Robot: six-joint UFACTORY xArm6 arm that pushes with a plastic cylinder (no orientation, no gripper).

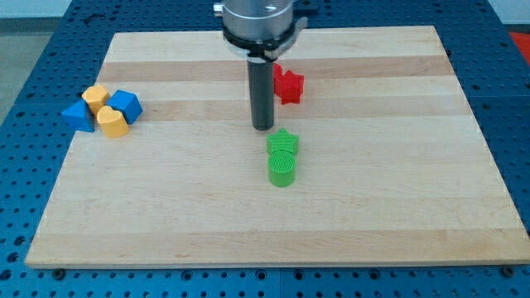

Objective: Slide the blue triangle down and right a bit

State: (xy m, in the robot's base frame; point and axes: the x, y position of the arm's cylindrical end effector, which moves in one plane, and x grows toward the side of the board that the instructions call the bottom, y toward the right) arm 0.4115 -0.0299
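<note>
The blue triangle [79, 116] lies at the view's left edge of the wooden board [373, 199]. It touches a yellow heart block [113, 122]. A yellow hexagon block [96, 97] and a second blue block [127, 105] sit tight against them. My tip [263, 127] is near the board's middle, far to the right of the blue triangle, just behind a green star block [283, 142].
A green cylinder block [281, 170] lies right below the green star. A red star block [288, 85] sits to the right of the rod [262, 91]. The board rests on a blue perforated table [33, 50].
</note>
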